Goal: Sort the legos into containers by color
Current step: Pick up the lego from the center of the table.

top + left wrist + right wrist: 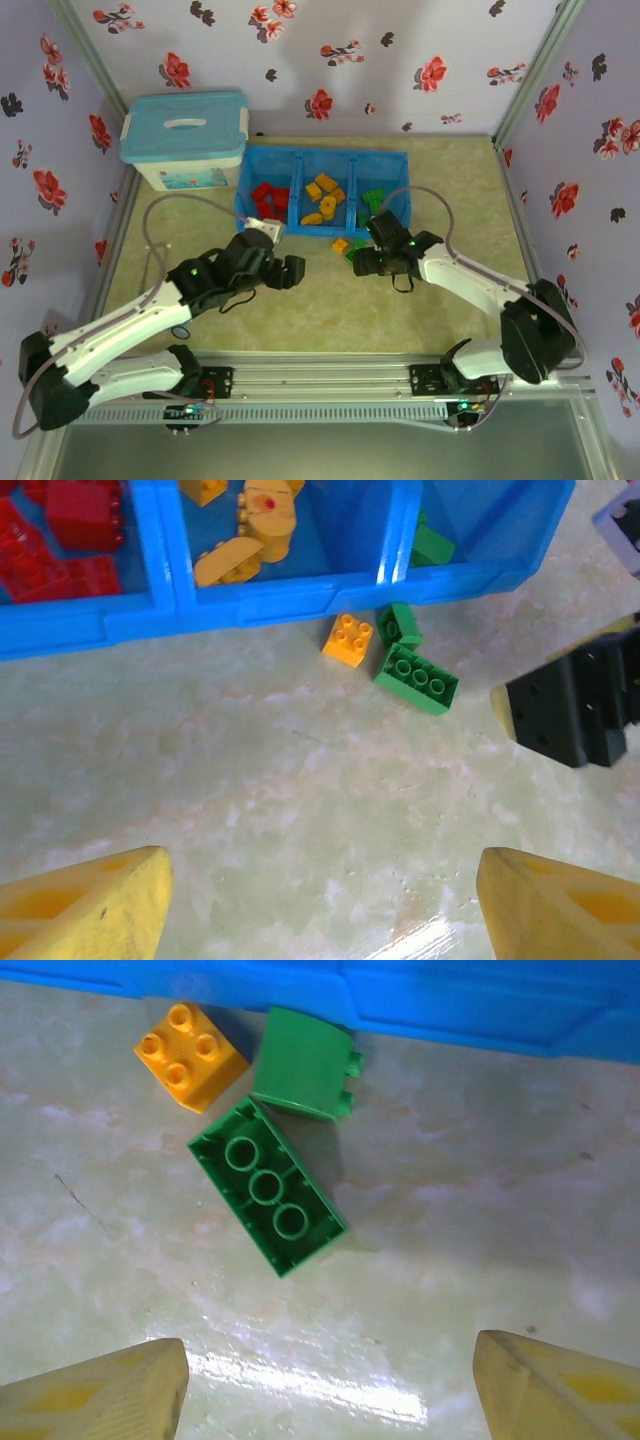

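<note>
**Bricks, counted.** Three bricks lie loose on the bench (330,310): one orange brick (190,1055) with four studs up, one small green brick (303,1065), and one long green brick (267,1188) turned underside up, with three round sockets showing. The rest sit in the blue tray (325,151), which has three compartments. Red bricks (268,195) are in the left one, yellow bricks (325,198) in the middle and green bricks (372,198) in the right. The pieces overlap, so they cannot be counted exactly.

**Surroundings.** One white box with a teal lid (185,140) stands just left of the tray, at the back of the bench. The tray's front wall rises directly behind the three loose bricks. The small green brick rests against that wall, the orange brick sits just beside it, and a corner of the long green brick meets the small one.

**Jaws.** The right jaws stand wide and hold nothing, their yellow fingers (95,1390) set on either side of bare bench. The long green brick lies just ahead of them, left of their midline and not between the tips. The left jaws are also wide and empty, fingers (85,905) apart. The three bricks lie well ahead of them, slightly right of centre, with the right arm's black head (575,705) close by.
</note>
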